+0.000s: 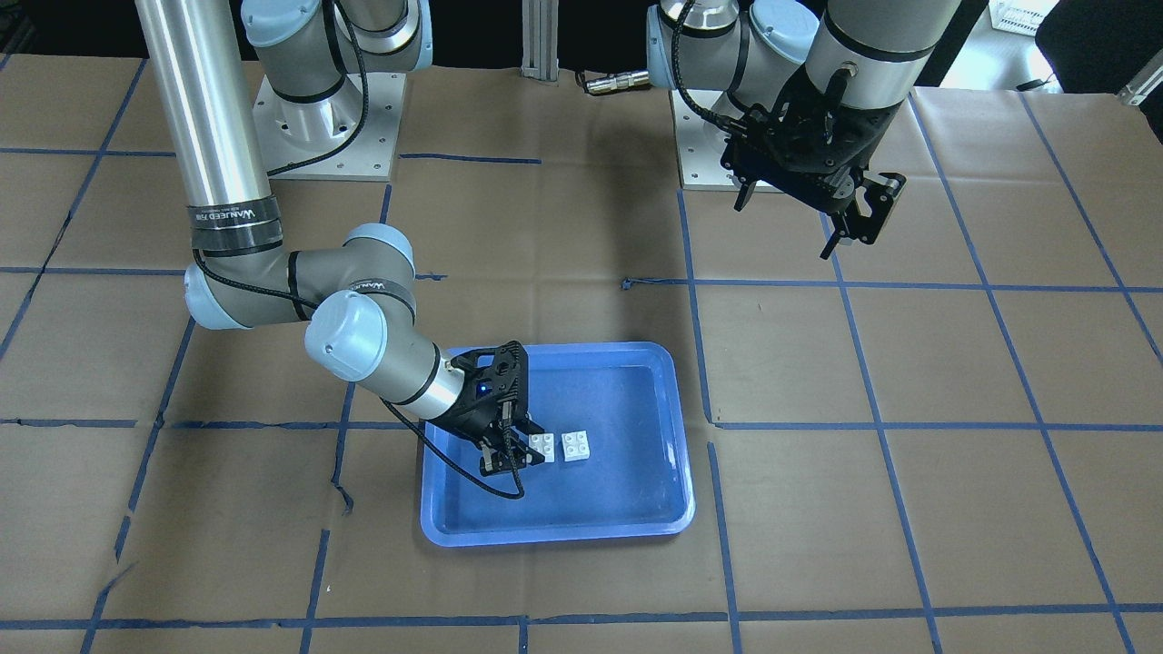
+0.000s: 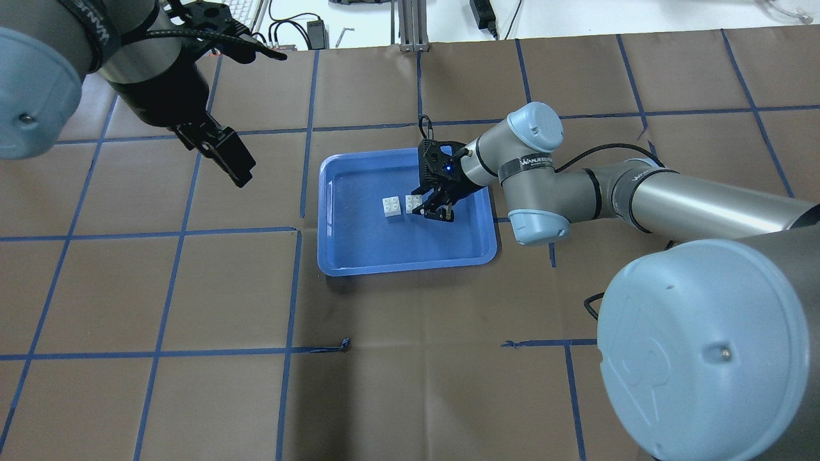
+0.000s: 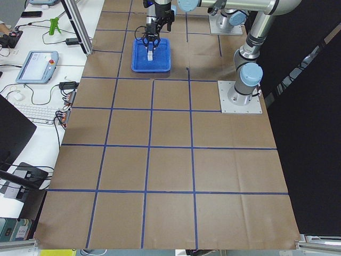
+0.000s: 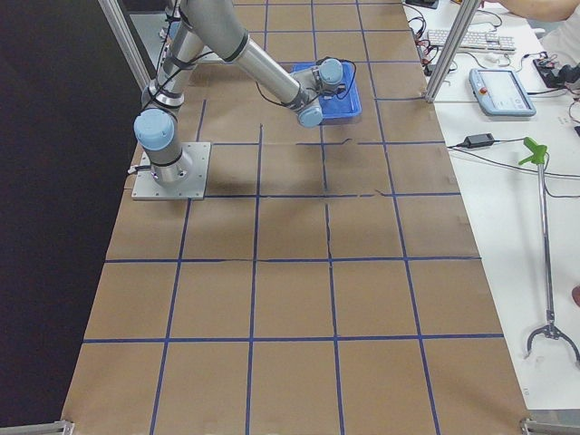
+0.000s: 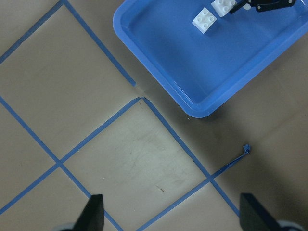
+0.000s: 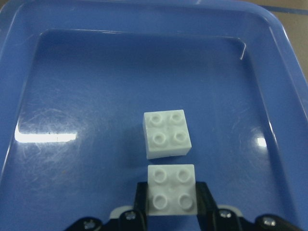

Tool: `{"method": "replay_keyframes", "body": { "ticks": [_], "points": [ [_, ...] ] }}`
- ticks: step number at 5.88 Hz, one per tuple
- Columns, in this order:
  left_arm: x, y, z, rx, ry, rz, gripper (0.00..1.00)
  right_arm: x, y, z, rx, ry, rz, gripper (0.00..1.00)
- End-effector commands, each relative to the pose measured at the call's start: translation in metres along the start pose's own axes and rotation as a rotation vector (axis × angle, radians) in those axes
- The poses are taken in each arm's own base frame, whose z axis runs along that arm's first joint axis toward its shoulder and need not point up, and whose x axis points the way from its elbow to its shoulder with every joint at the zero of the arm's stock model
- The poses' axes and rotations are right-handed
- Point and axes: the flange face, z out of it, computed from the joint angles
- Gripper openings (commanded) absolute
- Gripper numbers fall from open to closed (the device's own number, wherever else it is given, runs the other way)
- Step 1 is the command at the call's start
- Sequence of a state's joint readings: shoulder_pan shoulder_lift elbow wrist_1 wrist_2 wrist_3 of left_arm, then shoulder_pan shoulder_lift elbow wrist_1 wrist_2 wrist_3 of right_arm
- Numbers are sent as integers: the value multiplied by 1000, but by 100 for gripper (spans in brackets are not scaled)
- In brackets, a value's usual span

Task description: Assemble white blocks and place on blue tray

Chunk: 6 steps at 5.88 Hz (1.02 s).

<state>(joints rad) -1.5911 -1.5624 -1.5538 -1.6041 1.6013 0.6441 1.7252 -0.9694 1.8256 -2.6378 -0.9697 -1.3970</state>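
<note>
Two white blocks lie side by side, a small gap between them, on the floor of the blue tray (image 1: 554,536). My right gripper (image 1: 513,450) reaches into the tray and is shut on one white block (image 6: 172,190), its fingers against two opposite sides. The other white block (image 6: 167,133) lies free just beyond it. In the overhead view the held block (image 2: 414,203) is next to the free one (image 2: 392,206). My left gripper (image 2: 262,118) is open and empty, held high over the table away from the tray (image 2: 410,269). Both blocks also show in the left wrist view (image 5: 205,20).
The table is covered in brown paper with a grid of blue tape lines. The two arm base plates (image 1: 327,127) stand at the robot's edge. Keyboards, a pendant and cables lie on a bench across the table from the arm bases.
</note>
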Motion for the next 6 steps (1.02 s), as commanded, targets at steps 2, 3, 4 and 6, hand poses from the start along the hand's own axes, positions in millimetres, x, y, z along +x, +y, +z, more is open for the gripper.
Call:
{"method": "replay_keyframes", "body": {
  "ticks": [2, 3, 4, 6],
  "points": [
    [0, 2, -1, 2, 2, -5, 99, 0, -7, 4, 4, -3, 23, 22],
    [0, 2, -1, 2, 2, -5, 99, 0, -7, 4, 4, -5, 28, 22],
    [0, 3, -6, -2, 7, -6, 99, -1, -9, 5, 4, -5, 46, 22],
    [2, 6, -15, 16, 1, -250, 99, -1, -9, 5, 4, -5, 48, 22]
  ]
}}
